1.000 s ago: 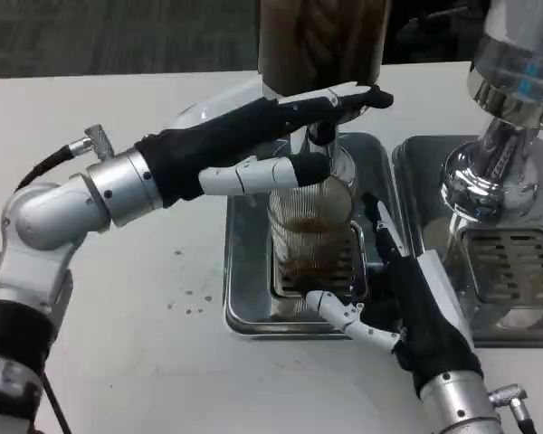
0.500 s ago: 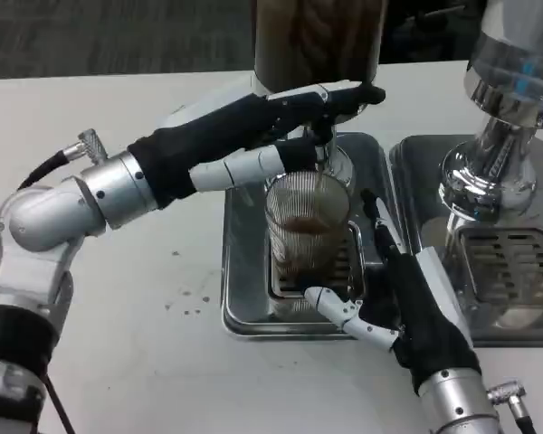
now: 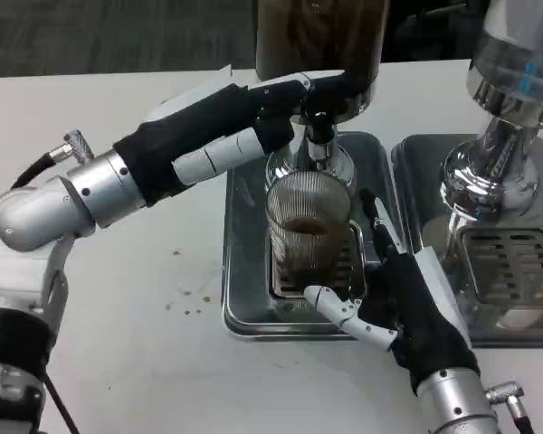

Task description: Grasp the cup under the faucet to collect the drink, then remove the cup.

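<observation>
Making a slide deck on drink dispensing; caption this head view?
Right hand waits open beside the part-filled ribbed cup on the drip tray while left hand reaches the dispenser tap.

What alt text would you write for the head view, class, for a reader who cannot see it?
A ribbed clear cup part-filled with brown drink stands on a metal drip tray under a dispenser faucet. The robot's right hand is at the cup's base, while its left hand reaches to the faucet lever above.
</observation>
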